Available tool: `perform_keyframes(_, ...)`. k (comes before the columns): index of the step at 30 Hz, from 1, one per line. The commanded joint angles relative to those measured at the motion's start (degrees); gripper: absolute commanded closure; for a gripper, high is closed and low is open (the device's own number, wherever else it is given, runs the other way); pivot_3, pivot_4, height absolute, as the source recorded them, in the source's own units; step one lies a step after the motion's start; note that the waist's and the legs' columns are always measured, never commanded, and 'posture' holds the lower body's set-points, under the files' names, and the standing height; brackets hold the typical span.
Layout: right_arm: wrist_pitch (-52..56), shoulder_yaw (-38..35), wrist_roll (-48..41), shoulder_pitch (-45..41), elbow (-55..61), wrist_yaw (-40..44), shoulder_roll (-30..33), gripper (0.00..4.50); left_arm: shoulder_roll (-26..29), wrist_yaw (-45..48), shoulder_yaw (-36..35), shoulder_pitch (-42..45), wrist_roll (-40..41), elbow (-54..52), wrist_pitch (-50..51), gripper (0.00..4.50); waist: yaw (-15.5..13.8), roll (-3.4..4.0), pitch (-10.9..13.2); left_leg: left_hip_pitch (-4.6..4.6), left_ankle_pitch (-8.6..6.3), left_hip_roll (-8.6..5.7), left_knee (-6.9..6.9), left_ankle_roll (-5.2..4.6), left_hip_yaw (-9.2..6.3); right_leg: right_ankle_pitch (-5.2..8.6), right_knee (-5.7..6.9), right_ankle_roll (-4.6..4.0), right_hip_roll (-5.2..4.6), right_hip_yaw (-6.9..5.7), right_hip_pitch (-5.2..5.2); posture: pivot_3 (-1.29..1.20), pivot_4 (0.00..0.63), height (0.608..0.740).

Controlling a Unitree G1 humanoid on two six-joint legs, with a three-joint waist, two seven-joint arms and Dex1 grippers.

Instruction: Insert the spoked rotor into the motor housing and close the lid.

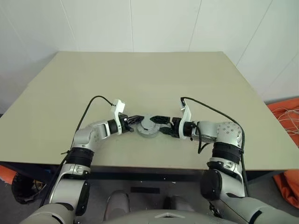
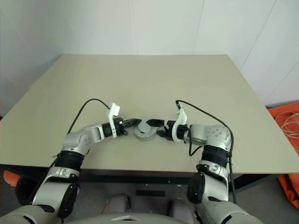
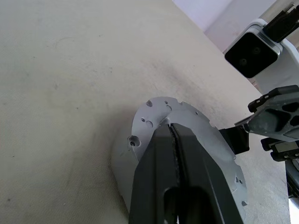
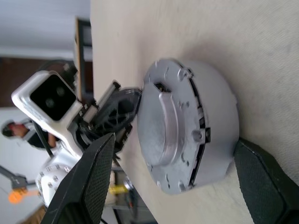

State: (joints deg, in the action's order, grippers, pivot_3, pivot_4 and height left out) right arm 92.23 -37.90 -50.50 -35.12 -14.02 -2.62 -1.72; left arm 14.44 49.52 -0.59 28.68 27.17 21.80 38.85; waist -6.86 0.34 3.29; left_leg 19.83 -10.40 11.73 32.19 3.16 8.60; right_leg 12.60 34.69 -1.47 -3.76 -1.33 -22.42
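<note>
The grey lid (image 4: 163, 126) lies flat on top of the round motor housing (image 4: 217, 116), which stands near the table's front edge (image 1: 148, 133). A dark seam shows between the two. The spoked rotor is hidden. My left gripper (image 1: 137, 120) is shut, and its black fingertips (image 3: 169, 126) rest on the lid (image 3: 156, 109) at its left side. My right gripper (image 1: 159, 126) is open and reaches in from the right. One finger is above the lid's right part, the other low at the housing's right wall.
The beige table (image 1: 140, 79) stretches wide behind the housing, up to a white wall. Its front edge (image 1: 154, 168) is close below the grippers. Orange fabric (image 1: 286, 112) lies on the floor beyond the table's right edge.
</note>
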Motion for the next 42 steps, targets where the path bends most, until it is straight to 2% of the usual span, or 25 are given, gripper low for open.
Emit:
perform_keyframes(1,0.3,-3.1,-3.4,-0.6,-1.8,-3.8,-4.0,0.03,-0.3,0.0,1.7,-0.9,-0.8,-0.4,1.6,4.50,0.2,0.01,0.0,-0.03,0.01,0.00,-0.01,0.02,0.00,0.00,0.01,0.00,0.00,0.00,-0.01,0.00,0.000,0.740)
perform_keyframes(8,0.3,-5.5,-11.1,-1.0,-4.2,-10.4,-6.4,0.03,-0.6,-0.3,1.6,-0.7,-0.8,-0.2,1.4,4.50,1.1,0.05,0.0,-0.13,0.09,0.00,-0.15,0.15,0.00,0.02,0.00,0.03,0.01,0.00,0.00,0.00,0.000,0.740)
perform_keyframes(20,0.3,-5.4,-28.5,-2.4,-7.5,-18.3,-6.2,0.03,-1.0,-0.7,1.3,-1.4,-0.8,-0.9,1.7,4.50,1.4,0.08,0.0,0.19,0.16,0.03,-0.30,0.28,0.00,0.05,0.04,-0.09,0.31,-0.01,-0.43,0.00,0.000,0.740)
perform_keyframes(39,-3.2,-3.6,-30.3,-2.4,-6.4,-28.1,-7.4,0.03,-1.4,-0.8,1.1,-1.6,-1.2,-0.6,1.3,4.50,1.4,0.08,0.0,0.17,0.21,0.03,-0.29,0.36,0.01,0.06,0.07,-0.07,0.31,0.00,-0.41,0.00,0.000,0.740)
perform_keyframes(40,-3.8,-3.5,-30.6,-2.5,-6.3,-28.4,-7.4,0.41,-1.5,-0.8,1.1,-1.7,-1.2,-0.6,1.3,4.50,1.4,0.08,0.0,0.16,0.22,0.03,-0.29,0.37,0.01,0.06,0.07,-0.07,0.31,0.00,-0.41,0.00,0.000,0.740)
perform_keyframes(42,-4.6,-3.2,-31.2,-2.5,-6.2,-29.0,-7.3,0.90,-1.5,-0.9,1.1,-1.7,-1.2,-0.6,1.2,4.50,1.4,0.08,0.0,0.18,0.23,0.03,-0.29,0.40,0.01,0.05,0.08,-0.07,0.31,0.00,-0.44,0.00,0.000,0.740)
